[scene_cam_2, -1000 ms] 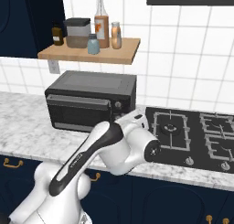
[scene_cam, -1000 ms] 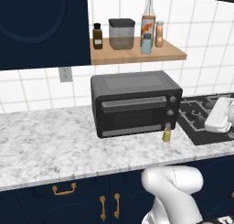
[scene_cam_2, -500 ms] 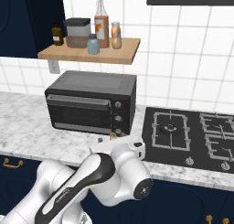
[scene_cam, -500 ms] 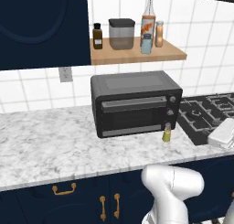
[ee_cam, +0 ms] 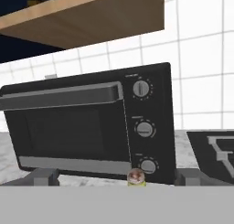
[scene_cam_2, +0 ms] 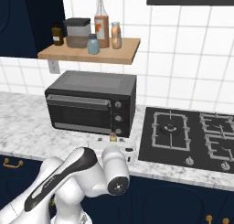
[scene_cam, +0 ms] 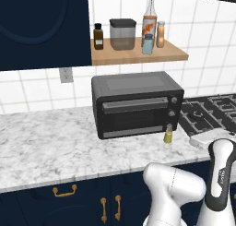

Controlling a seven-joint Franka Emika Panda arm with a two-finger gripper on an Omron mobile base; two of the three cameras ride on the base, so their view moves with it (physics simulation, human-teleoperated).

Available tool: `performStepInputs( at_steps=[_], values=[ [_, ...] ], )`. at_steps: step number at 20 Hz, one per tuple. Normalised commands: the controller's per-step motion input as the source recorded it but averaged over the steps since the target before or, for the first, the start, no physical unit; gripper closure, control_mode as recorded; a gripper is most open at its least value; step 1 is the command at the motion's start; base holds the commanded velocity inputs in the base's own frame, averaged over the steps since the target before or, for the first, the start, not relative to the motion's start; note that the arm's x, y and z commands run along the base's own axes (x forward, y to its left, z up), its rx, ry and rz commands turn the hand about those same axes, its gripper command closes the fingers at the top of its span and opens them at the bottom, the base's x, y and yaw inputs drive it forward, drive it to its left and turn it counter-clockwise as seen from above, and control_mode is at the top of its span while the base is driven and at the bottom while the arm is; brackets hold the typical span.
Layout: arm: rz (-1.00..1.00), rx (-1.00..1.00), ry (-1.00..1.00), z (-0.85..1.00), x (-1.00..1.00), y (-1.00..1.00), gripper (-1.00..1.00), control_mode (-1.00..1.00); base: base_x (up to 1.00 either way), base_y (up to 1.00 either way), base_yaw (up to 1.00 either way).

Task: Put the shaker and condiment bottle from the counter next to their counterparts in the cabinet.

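The small yellow-green condiment bottle (scene_cam: 168, 135) (scene_cam_2: 112, 137) stands on the counter just in front of the toaster oven's right corner. In the hand view its dark cap (ee_cam: 136, 177) pokes up low in the frame, between my gripper's (ee_cam: 116, 178) widely spread fingertips (ee_cam: 44, 177); the gripper is open and level with the counter. The tan shaker (scene_cam: 160, 34) (scene_cam_2: 116, 35) stands on the light-wood cabinet shelf (scene_cam: 138, 57) (scene_cam_2: 89, 52), right of the tall clear orange-labelled bottle (scene_cam: 149, 17) (scene_cam_2: 101, 19) and the pale blue shaker (scene_cam: 147, 44) (scene_cam_2: 93, 44).
The black toaster oven (scene_cam: 136, 103) (scene_cam_2: 91, 102) (ee_cam: 91, 122) sits under the shelf, close behind the bottle. A black stovetop (scene_cam: 209, 112) (scene_cam_2: 189, 136) lies to the right. A grey canister (scene_cam: 122, 34) and a dark brown bottle (scene_cam: 97, 36) take up the shelf's left part.
My arm has sunk lower, bringing the hand down from above the stovetop to counter level in front of the oven. The things on the counter and shelf stayed put.
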Motion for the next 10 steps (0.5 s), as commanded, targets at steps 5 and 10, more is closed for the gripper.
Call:
performStepInputs(
  at_steps=[5, 10],
  values=[
    [-0.08, 0.00, 0.12, -0.29, 0.72, 0.08, -1.00, -1.00, 0.00, 0.00, 0.00],
    [-0.01, 0.00, 0.04, -0.53, 0.36, 0.01, -1.00, -1.00, 0.00, 0.00, 0.00]
  ],
)
